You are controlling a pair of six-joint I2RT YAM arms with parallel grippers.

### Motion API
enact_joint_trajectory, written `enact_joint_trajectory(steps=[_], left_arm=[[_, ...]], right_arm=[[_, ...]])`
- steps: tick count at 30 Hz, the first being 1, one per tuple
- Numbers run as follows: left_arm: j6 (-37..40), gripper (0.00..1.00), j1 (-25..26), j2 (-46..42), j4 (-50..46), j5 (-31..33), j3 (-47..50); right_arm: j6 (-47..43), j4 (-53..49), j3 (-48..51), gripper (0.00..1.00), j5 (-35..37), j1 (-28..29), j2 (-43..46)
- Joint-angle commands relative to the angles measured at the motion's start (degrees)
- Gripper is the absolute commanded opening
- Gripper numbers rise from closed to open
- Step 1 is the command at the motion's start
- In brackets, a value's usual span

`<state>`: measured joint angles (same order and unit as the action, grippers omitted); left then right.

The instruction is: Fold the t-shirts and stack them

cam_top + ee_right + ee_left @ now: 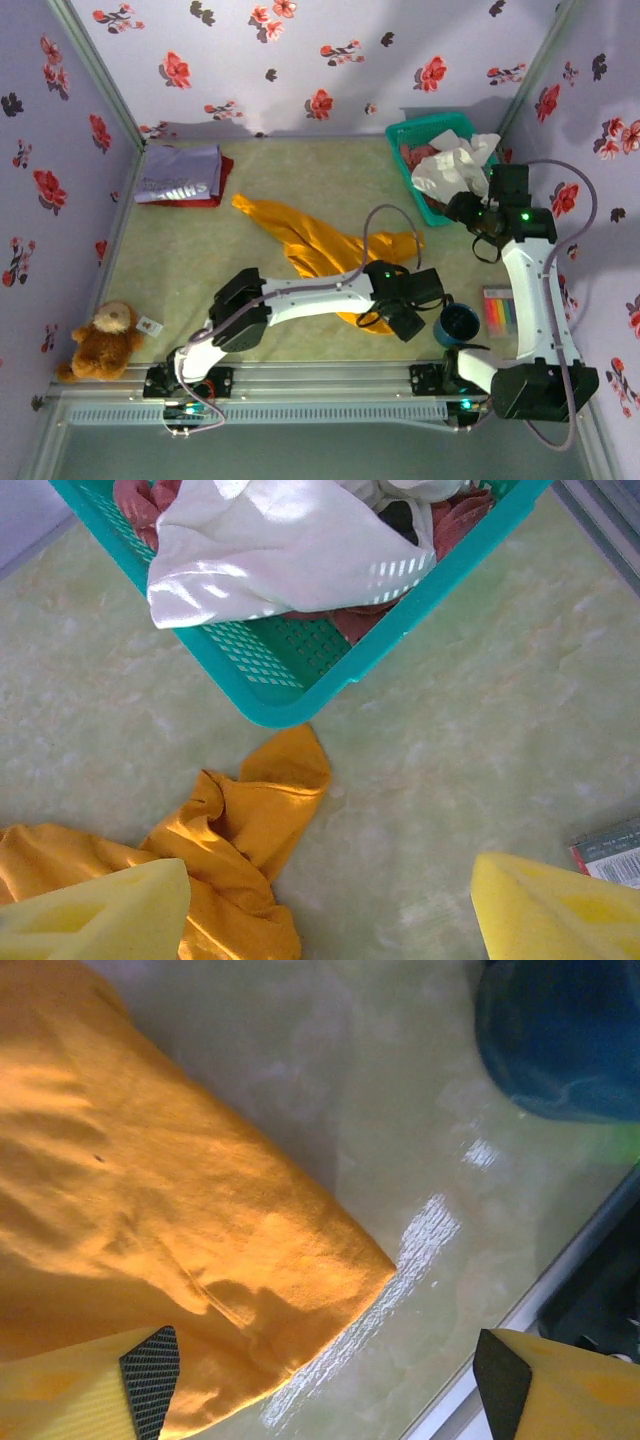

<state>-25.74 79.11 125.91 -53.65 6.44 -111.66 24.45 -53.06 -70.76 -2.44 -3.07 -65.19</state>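
Note:
A bright orange-yellow t-shirt [310,245] lies crumpled across the middle of the table. My left gripper [408,322] stands open over its near right corner [150,1210], one pad [150,1370] above the cloth and the other over bare table. My right gripper [470,212] is open above a twisted sleeve of the same shirt [240,820], just in front of the teal basket [300,680]. The basket holds a white shirt [280,550] and reddish cloth [140,495]. At the back left a folded lavender shirt with white lettering [178,175] rests on a red one [222,178].
A blue cup [457,322] stands near the front edge, close to my left gripper [325,1380]. A pack of coloured markers [500,308] lies at the right. A brown teddy bear [100,340] sits at the front left. Flowered walls close in three sides.

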Motion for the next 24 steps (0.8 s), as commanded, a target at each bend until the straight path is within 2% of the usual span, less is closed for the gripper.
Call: enact_joint_trajectory(steps=[1,8,18,24], left_arm=[[-0.28,0.80,-0.27,4.29,-9.39,-1.86,-5.83],[0.93,0.79,-0.42,12.27,-15.41,-5.11,-16.15],[0.53,0.69,-2.50,14.99,-17.15,-7.53,-16.12],[1.12,0.69,-3.45,15.48,-15.44,-11.63,-15.50]], right_arm=[[-2.09,-0.65,0.61,0.75,-2.43,-0.92,-0.69],[-2.99,-0.47,-0.12,0.76,-4.06,-2.72,-1.89],[-4.56,-0.20,1.38,0.76,-5.23,-5.05,-1.48],[-4.05,0.06,1.97,0.76,-7.82,-7.91,-0.49]])
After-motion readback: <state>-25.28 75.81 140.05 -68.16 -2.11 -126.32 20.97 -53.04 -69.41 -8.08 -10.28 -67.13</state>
